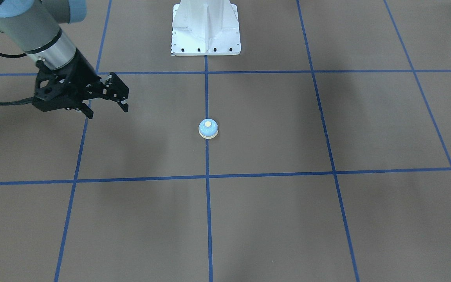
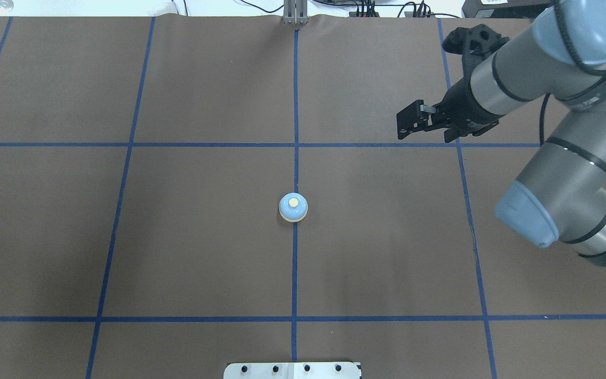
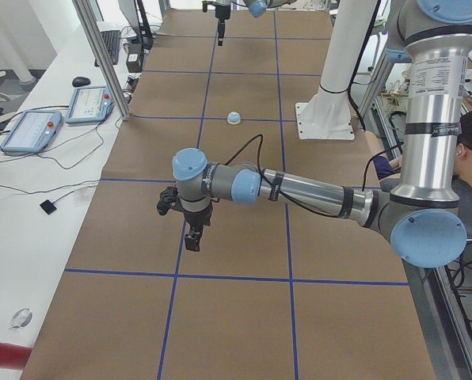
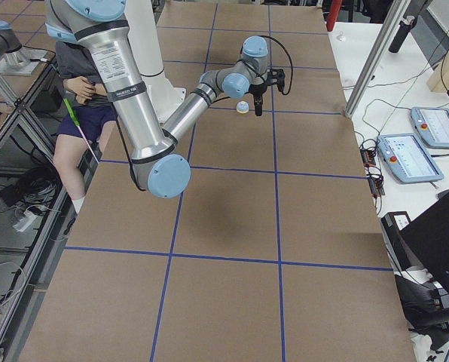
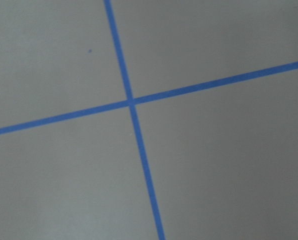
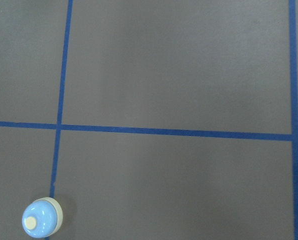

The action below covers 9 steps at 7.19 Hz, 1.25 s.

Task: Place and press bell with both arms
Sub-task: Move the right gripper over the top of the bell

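The bell [image 1: 208,129] stands upright on the brown table on the centre blue tape line, with nothing touching it; it also shows in the overhead view [image 2: 293,207], the right wrist view [image 6: 41,219] and both side views [image 3: 234,118] [image 4: 242,107]. My right gripper [image 1: 108,110] is open and empty, held above the table well to my right of the bell and farther from my base [image 2: 405,125]. My left gripper [image 3: 192,237] shows only in the exterior left view, pointing down over a tape line far from the bell; it is open.
The white pedestal base [image 1: 206,31] stands at the table's robot-side edge, in line with the bell. Blue tape lines [image 5: 131,102] divide the brown table. A white side bench with tablets [image 3: 30,131] runs along the far edge. A seated person [image 3: 470,158] is beside the pedestal.
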Motion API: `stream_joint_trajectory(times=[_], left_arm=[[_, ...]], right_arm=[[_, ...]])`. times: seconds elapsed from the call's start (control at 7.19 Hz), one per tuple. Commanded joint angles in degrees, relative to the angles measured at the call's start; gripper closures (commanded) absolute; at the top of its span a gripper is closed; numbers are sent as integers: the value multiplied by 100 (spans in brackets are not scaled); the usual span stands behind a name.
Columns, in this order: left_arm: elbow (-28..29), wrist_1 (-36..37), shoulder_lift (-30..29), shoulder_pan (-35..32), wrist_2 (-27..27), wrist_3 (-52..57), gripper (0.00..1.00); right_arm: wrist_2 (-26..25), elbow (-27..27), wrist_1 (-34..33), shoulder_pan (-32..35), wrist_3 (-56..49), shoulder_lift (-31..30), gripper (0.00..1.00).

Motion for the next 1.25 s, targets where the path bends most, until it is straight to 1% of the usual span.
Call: stream_joint_trajectory(times=[0.0,0.14,0.28,0.42,0.56,0.7,0.84,0.97,1.11], left_arm=[[74,38,237,-360,-153,752,0],[39,64,248,-362,-338,799,0],[82,56,283,-362,-357,808,0],[48,-31,422,-362,-374,808,0],[12,-32,441,-362,-366,808,0],[12,-32,441,-362,-366,808,0],[3,-32,441,-362,-366,808,0],[3,-32,441,-362,-357,808,0],[3,-32,441,-370,-357,808,0]], right_arm=[[-449,-46,-964,-506,301,658,0],[-729,-81,-1441,-829,658,1010,0],[-949,-430,-1464,-1059,992,1379,0],[-1100,-1007,-1464,-1192,1161,1861,0],[-1240,-1509,-1473,-1280,1172,2240,1],[-1511,-1592,-1455,-1472,1372,2287,17],[-1532,-1593,-1446,-1526,1417,2279,90],[-1532,-1672,-1420,-1614,1409,2340,100],[-1532,-1899,-1411,-1650,1418,2497,100]])
